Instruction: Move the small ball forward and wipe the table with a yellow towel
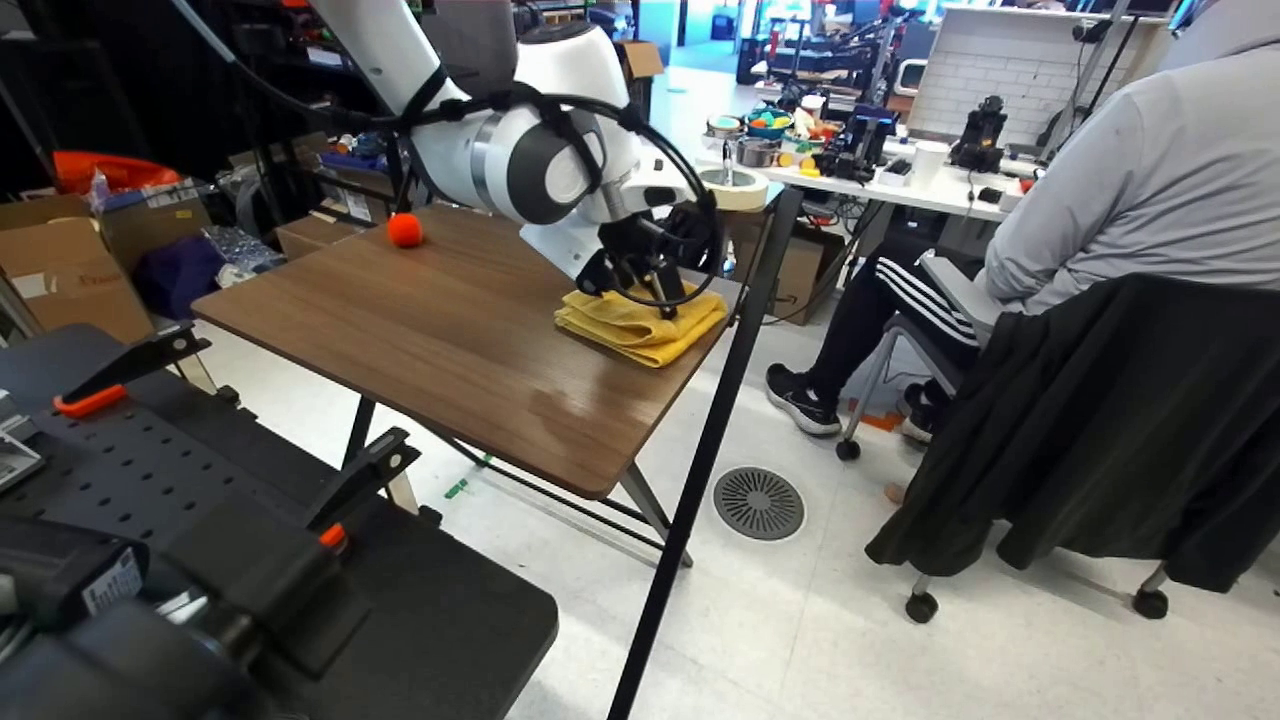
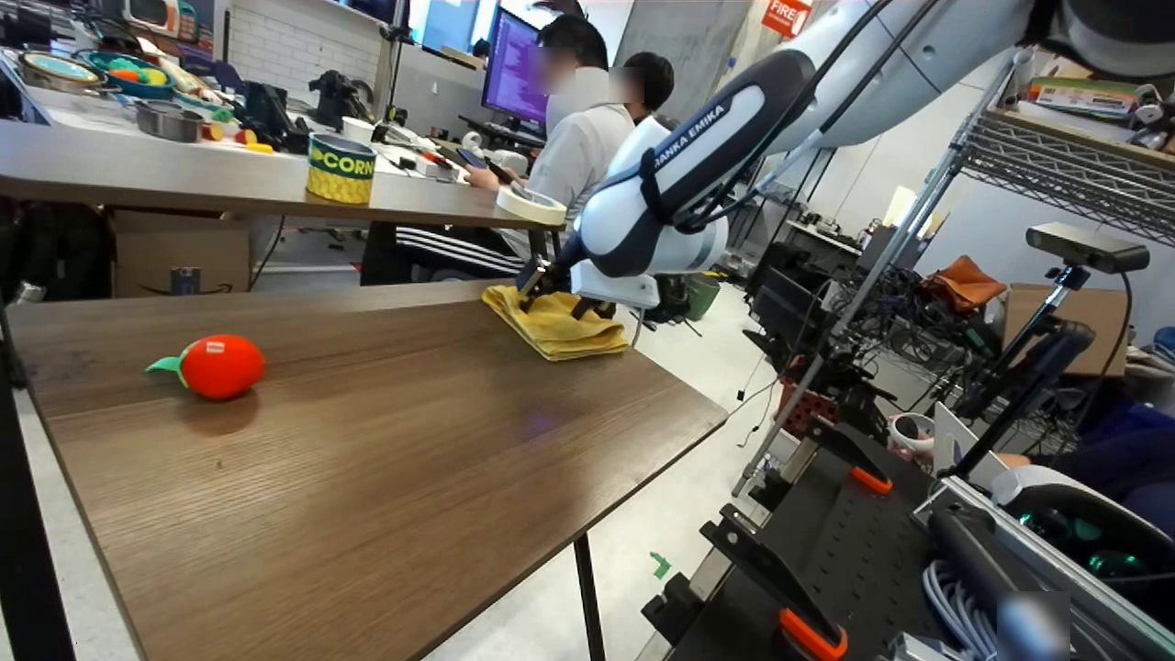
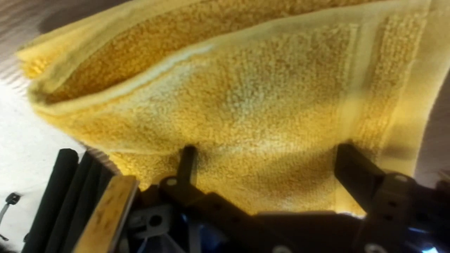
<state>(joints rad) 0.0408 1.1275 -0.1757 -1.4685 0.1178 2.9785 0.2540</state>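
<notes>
Hand (image 3: 268, 147), jaws wide apart, at the yellow towel (image 3: 267, 91), its top-right corner outside the wrist view

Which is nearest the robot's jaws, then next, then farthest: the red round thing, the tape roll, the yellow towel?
As both exterior views show:
1. Yellow towel: right under the jaws, on the brown table.
2. Tape roll: at the edge of another table.
3. Red round thing: well to the left, on the brown table.
</notes>
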